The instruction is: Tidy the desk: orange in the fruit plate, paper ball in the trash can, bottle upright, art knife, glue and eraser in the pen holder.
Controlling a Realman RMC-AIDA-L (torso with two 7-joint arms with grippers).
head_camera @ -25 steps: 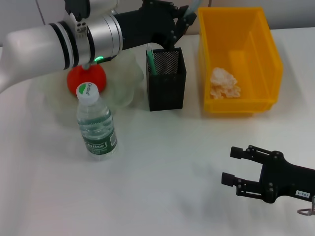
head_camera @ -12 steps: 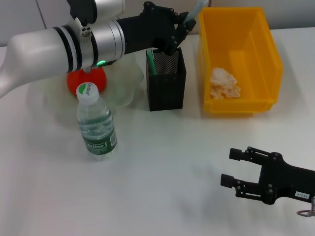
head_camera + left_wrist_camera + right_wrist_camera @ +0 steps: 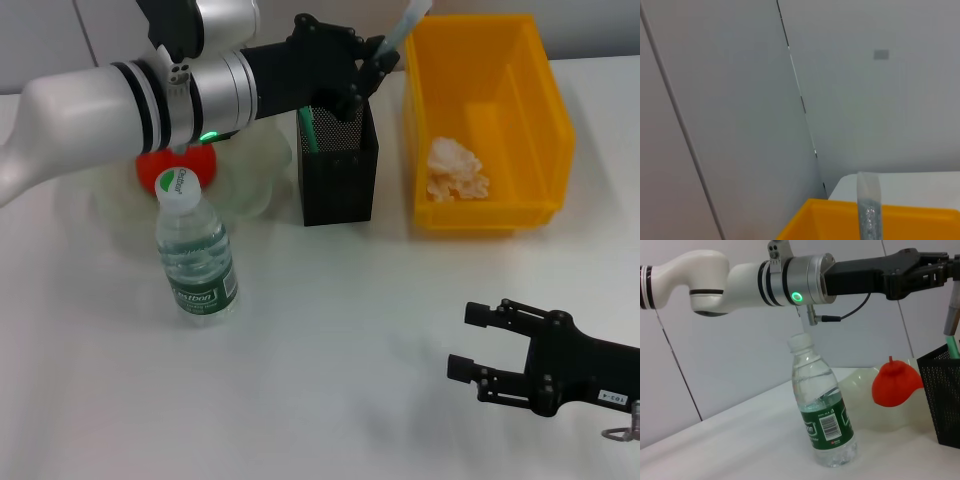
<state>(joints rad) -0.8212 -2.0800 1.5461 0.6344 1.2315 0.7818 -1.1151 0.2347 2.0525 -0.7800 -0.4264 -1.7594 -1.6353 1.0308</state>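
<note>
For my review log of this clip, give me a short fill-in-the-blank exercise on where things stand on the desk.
1. The paper ball lies inside the ____ bin.
2. The bottle stands ____ on the desk.
3. The left hand holds a grey stick above the black mesh ____.
4. The right hand rests low, its fingers ____.

Missing words: yellow; upright; pen holder; open
</note>
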